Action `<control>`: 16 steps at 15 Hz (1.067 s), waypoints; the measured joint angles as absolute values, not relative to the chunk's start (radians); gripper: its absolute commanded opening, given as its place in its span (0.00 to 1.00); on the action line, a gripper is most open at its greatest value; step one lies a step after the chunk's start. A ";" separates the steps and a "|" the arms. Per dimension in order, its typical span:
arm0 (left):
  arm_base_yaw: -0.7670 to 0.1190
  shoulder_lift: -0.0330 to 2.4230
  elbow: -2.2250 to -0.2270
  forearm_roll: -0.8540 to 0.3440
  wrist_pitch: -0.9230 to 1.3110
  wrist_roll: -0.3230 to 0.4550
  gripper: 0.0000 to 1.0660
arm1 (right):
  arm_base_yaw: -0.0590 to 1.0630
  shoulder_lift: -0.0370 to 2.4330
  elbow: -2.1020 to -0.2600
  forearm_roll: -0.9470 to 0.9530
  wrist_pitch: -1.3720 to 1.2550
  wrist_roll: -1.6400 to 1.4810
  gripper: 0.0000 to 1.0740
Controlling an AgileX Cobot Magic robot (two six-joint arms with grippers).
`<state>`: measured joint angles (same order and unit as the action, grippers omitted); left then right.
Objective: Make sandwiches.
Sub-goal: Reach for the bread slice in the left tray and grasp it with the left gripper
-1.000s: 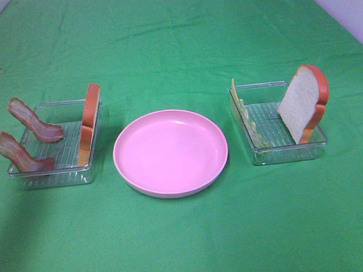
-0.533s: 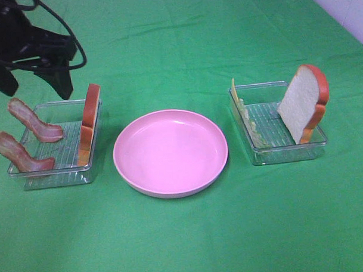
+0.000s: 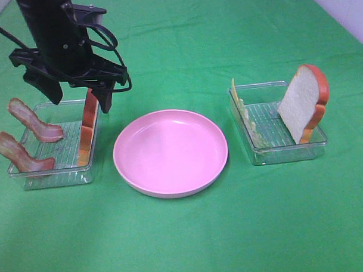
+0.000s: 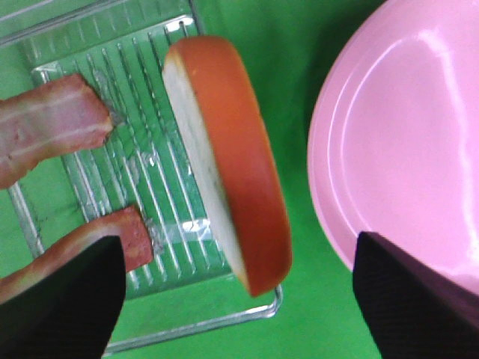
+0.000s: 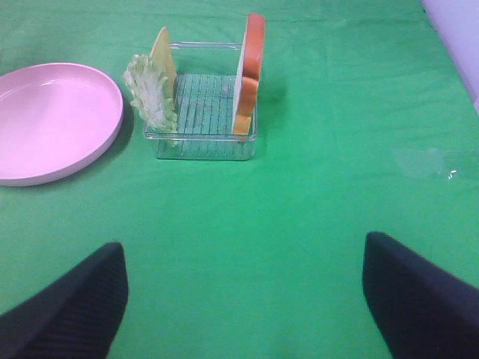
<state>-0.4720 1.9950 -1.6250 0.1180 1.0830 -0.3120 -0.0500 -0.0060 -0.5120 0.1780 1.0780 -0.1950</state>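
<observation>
A green counter (image 3: 185, 243) is seen, with a pink plate (image 3: 170, 153) at its middle. One clear tray is set on each side of the plate: the left tray (image 3: 52, 179) and the right tray (image 3: 286, 156). The left hand (image 3: 79, 99) is held released and empty above the left tray's plate-side wall. The right hand (image 5: 243, 303) is likewise released, well away from the plate. A bread slice (image 3: 90, 121) is stood on edge against that wall, directly beneath the left hand. Its long axis is laid along the wall, so its thin width is straddled by the fingers, and a straight descent is judged enough. A second slice (image 3: 304, 102) is leaned in the right tray, away from the plate. Bacon strips (image 3: 35, 120), lettuce (image 5: 153, 93) and cheese (image 5: 163, 48) are left in the trays.
</observation>
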 measured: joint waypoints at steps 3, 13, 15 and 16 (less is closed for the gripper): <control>-0.473 2.055 -1.685 0.121 1.038 -0.315 0.75 | -0.050 -0.006 -0.512 0.178 1.078 -0.195 0.75; -0.473 2.126 -1.699 0.154 1.080 -0.315 0.59 | -0.050 -0.006 -0.512 0.178 1.078 -0.195 0.75; -0.473 2.127 -1.699 0.159 1.080 -0.315 0.52 | -0.050 -0.006 -0.512 0.178 1.078 -0.195 0.75; -0.473 2.127 -1.699 0.159 1.080 -0.315 0.46 | -0.050 -0.006 -0.512 0.178 1.078 -0.195 0.75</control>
